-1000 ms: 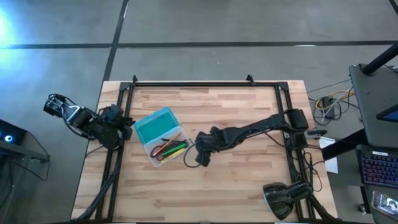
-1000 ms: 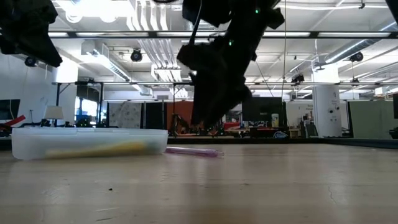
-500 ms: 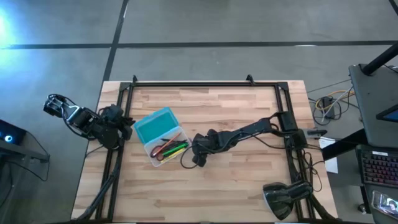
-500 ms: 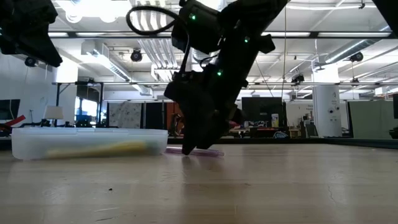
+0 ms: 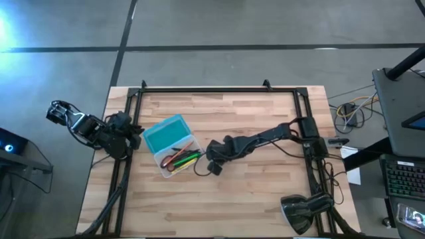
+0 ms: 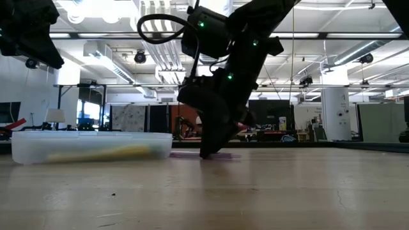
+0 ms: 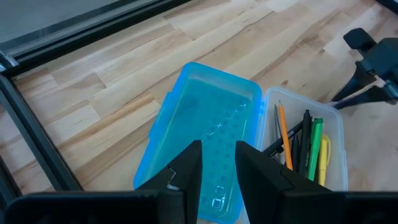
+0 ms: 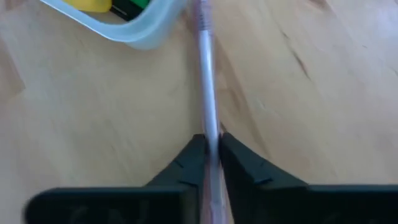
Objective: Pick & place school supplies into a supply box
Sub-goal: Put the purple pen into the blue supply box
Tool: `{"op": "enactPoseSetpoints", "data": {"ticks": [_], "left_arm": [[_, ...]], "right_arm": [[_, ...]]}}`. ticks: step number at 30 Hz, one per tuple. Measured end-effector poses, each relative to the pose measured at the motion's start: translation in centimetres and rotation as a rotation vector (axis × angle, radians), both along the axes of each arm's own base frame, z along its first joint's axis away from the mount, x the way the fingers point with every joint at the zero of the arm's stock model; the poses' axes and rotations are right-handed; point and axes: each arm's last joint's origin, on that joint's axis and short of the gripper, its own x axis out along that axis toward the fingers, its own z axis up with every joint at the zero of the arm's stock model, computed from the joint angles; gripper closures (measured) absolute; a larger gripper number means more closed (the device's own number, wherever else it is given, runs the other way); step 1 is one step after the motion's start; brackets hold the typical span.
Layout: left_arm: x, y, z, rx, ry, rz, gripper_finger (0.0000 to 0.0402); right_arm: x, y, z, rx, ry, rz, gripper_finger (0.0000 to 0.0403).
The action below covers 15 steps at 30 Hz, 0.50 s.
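The supply box lies open at the table's left, its turquoise lid (image 5: pixel 164 135) folded out beside the whitish tray (image 5: pixel 178 157). In the tray (image 7: pixel 336 134) lie an orange pencil (image 7: pixel 283 134), dark pens, a green marker (image 7: pixel 316 146) and a yellow stick. A thin pale pink pen (image 8: pixel 205 62) lies on the wood just right of the tray. My right gripper (image 5: pixel 214 167) stands on it, shut. My left gripper (image 7: pixel 217 168) waits open at the table's left edge, above the lid, with nothing between its fingers. My right gripper pinches the pale pink pen's shaft (image 8: pixel 208 127) between its two fingers (image 8: pixel 239 155), at about mid-length as the low view shows. The fingers come steeply from above and lie across the pen. The pen (image 6: pixel 223 155) lies flat on the table.
A black frame (image 5: pixel 219 89) runs along the table's far edge and down both sides. The wood to the right of and in front of the right gripper is bare. A dark lamp-like base (image 5: pixel 302 211) stands at the near right corner.
My right gripper has come down onto the table at the pale pink pen and has shut on it. The pen still lies on the wood beside the tray.
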Motion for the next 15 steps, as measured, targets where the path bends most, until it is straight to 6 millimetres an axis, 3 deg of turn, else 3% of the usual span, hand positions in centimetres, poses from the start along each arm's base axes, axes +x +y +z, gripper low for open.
{"op": "enactPoseSetpoints", "data": {"ticks": [2, 10, 15], "left_arm": [[0.0, 0.0, 0.0, 0.0, 0.0, 0.0, 0.0321], [0.0, 0.0, 0.0, 0.011, 0.009, -0.014, 0.0321], [0.0, 0.0, 0.0, 0.021, 0.009, -0.017, 0.0321]], "right_arm": [[-0.2, -0.2, 0.2, 0.007, 0.007, -0.004, 0.0381], [-2.6, -1.3, 3.2, -0.126, 0.115, -0.085, 0.0385], [-3.0, -2.3, 8.7, -0.179, -0.062, -0.072, 0.0387]]}}
